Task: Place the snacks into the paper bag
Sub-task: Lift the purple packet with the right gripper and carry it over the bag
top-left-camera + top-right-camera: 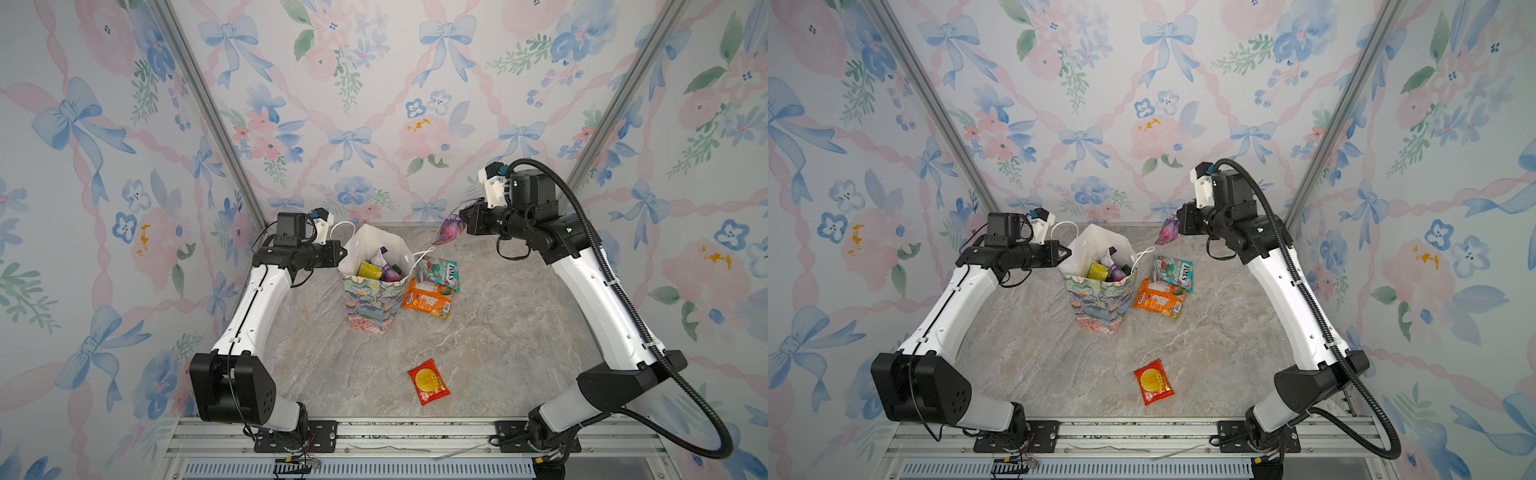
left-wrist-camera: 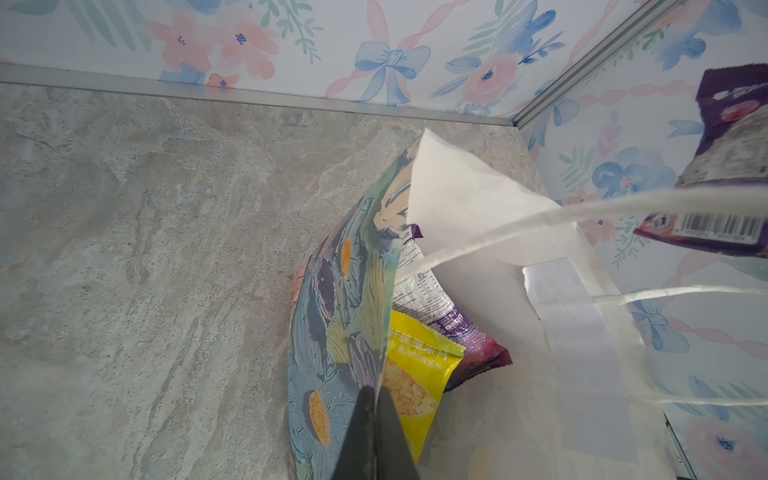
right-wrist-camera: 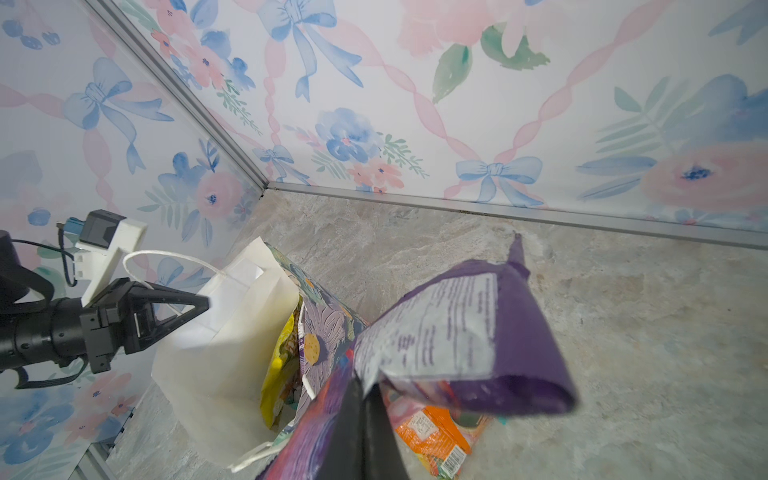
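- The paper bag (image 1: 374, 305), a small gift bag painted with pastel flowers, is standing upright toward the back of a marbled grey-beige tabletop (image 1: 498, 332), with bow-and-flower wallpaper (image 1: 374, 83) enclosing three sides.
- The left gripper (image 1: 343, 252) is clamping the bag's left rim, jaws pressed together on the paper.
- A yellow plastic packet (image 1: 369, 270) and a purple-and-white packet (image 1: 390, 274) are lying inside the bag's white interior.
- A teal "FOX'S" packet (image 1: 440, 270) and an orange packet (image 1: 428, 299) are lying touching, just right of the bag; a small red packet (image 1: 428, 381) is lying well apart, nearer the front.
- The right gripper (image 1: 462, 215) is hovering right of the bag, pinching a crumpled purple packet (image 1: 449, 227) clear of the table.
- The right wrist view is showing that packet's white printed label (image 3: 436, 328), the left wrist view its barcode (image 2: 719, 226); neither is showing in the top views.
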### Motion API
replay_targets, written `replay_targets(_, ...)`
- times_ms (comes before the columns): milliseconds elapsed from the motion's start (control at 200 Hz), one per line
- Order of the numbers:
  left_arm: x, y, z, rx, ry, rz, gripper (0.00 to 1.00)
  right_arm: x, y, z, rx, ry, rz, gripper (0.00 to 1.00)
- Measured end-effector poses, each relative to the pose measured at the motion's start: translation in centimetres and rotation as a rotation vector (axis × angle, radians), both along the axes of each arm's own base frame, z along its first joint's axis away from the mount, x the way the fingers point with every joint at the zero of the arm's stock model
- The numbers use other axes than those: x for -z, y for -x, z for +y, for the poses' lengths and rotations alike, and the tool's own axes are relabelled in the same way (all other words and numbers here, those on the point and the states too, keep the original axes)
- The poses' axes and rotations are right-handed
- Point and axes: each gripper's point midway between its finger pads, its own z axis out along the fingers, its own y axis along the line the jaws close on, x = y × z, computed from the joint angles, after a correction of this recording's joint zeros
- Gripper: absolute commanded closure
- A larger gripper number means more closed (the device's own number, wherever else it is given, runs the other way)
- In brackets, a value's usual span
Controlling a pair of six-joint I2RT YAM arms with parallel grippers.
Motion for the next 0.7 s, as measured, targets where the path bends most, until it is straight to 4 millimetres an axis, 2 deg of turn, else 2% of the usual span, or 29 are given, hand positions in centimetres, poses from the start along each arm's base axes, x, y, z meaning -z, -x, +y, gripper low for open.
replay_targets(225, 0.0, 0.0, 0.0, 0.0, 0.0, 0.0, 1.0, -3.9, -0.5, 1.2, -0.03, -0.014, -0.084, 1.0)
replay_targets(415, 0.0, 0.0, -0.1, 0.002, 0.0, -0.002, 1.0, -6.0, -0.9, 3.7, -0.08, -0.022, -0.131, 1.0)
replay_targets(555, 0.0, 0.0, -0.1, 0.002, 0.0, -0.002, 1.0, -6.0, -0.7, 6.6, -0.141, -0.02, -0.142, 1.0)
replay_targets(700, 0.0, 0.0, -0.1, 0.002, 0.0, -0.002, 1.0, -4.2, 0.2, 10.0, -0.221, -0.005, -0.102, 1.0)
